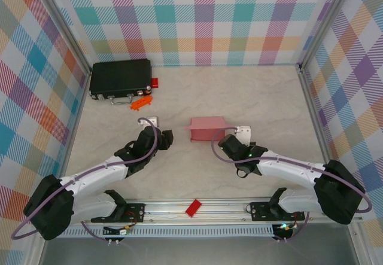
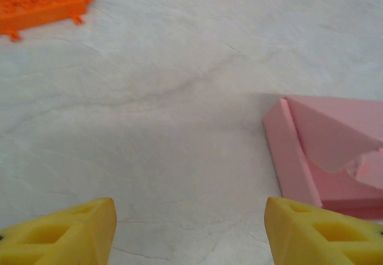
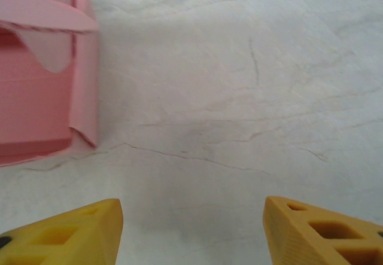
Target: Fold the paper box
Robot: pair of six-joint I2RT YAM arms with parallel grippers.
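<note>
The paper box (image 1: 206, 127) is pale pink card, partly folded, with raised side walls and flaps, resting on the marbled table between my two arms. My left gripper (image 1: 153, 122) stands just left of it, apart from it, and is open. In the left wrist view the yellow fingertips (image 2: 78, 232) stand wide over bare table around my left gripper (image 2: 190, 229), with the paper box (image 2: 326, 157) ahead to the right. My right gripper (image 1: 243, 133) stands just right of the box and is open. In the right wrist view my right gripper (image 3: 192, 229) holds nothing, and the paper box (image 3: 48, 91) lies ahead to the left.
A black case (image 1: 120, 79) lies at the back left with a small red block (image 1: 155, 82) beside it. An orange brick (image 1: 142, 102) lies in front of the case and shows as the orange brick (image 2: 42, 8). Another red block (image 1: 193, 207) rests on the near rail. Checked walls enclose the table.
</note>
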